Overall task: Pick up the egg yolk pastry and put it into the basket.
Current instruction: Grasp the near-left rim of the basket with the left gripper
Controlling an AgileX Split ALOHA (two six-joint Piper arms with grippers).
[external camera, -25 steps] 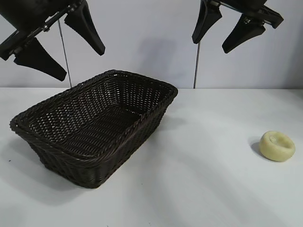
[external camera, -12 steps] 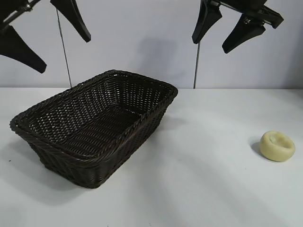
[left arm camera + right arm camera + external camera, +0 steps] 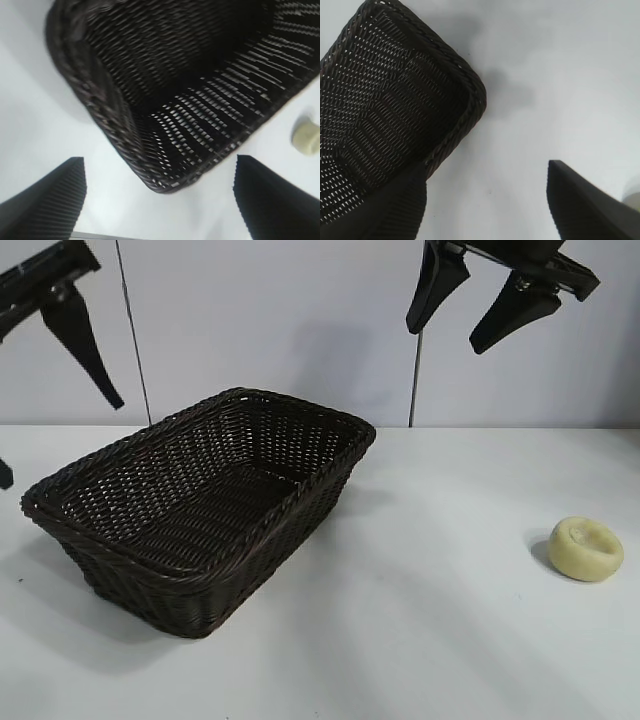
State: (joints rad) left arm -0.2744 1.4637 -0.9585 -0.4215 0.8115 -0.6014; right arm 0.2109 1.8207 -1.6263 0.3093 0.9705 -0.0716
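White table (image 3: 430,570): basket (image 3: 200,505) left, egg yolk pastry (image 3: 586,549) right, well apart.

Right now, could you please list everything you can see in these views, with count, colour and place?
basket: one, dark brown wicker, on the table's left half, nothing in it.
egg yolk pastry: one, pale yellow, on the table at far right, well apart from the basket.
table: one, white, beneath both.
wall: pale grey panels, behind the table.
left gripper: one, black, open, holding nothing, raised at the scene's left edge beside the basket.
right gripper: one, black, open, holding nothing, high over the table between basket and pastry.
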